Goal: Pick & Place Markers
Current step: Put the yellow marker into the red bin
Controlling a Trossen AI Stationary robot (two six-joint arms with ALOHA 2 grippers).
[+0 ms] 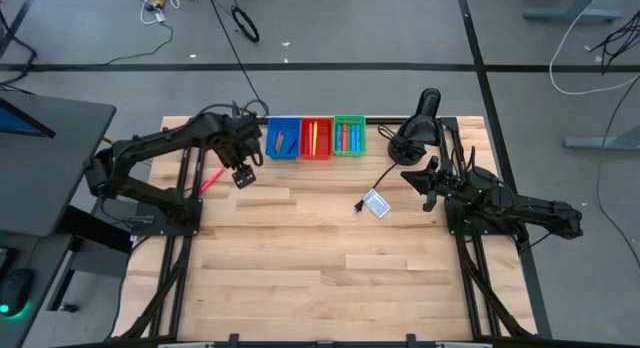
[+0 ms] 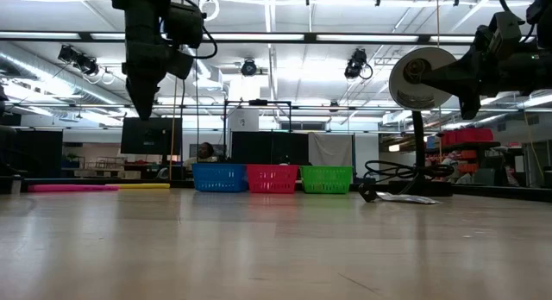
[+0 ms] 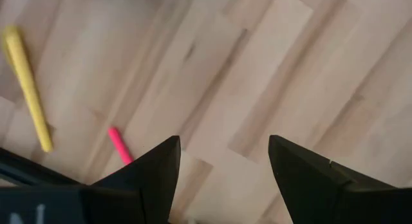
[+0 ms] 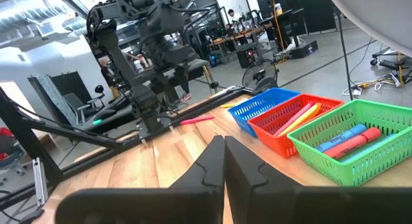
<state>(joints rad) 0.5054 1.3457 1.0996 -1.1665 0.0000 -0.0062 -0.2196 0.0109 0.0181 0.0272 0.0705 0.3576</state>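
Markers, a thin pink stick and a yellow one, are seen from above lying just beside the open, empty left end effector on the pale wooden tabletop. In the right wrist view, the right end effector is shut, empty, well apart.

Three bins stand in a row on a pale, wood-grained surface: a blue bin, a red bin and a green bin. The red bin holds yellow and pink markers; the green bin holds blue and red markers. A pink marker and a yellow marker lie on the light planks. Both arms are black, as are the left tool and the right tool. A white-and-blue card trails a black cable.
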